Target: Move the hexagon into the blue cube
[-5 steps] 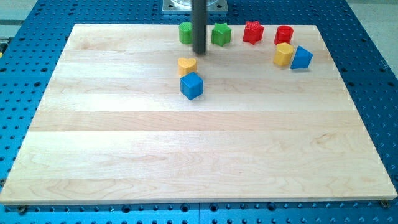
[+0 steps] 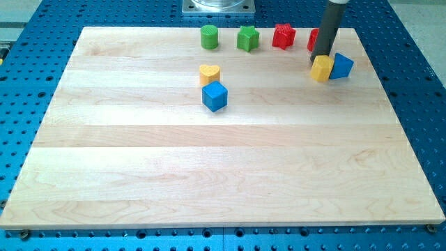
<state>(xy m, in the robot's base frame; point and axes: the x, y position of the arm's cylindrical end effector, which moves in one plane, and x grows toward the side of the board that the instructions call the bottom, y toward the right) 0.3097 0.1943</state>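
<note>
Moving at the upper right of the pale wooden board (image 2: 223, 174), my tip (image 2: 322, 57), a plain dark rod with no claw, is seen touching the glossy yellow hexagon (image 2: 321, 69). The smooth blue cube (image 2: 214, 96) sits well apart, left of centre.

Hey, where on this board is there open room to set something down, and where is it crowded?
Everything below the blue cube is bare wood, down to the view's bottom edge. The view's left side is open too. It is crowded along the top: green cylinder, green star, red blocks, then my tip at the yellow hexagon and the other blue block. The yellow heart touches the cube.
</note>
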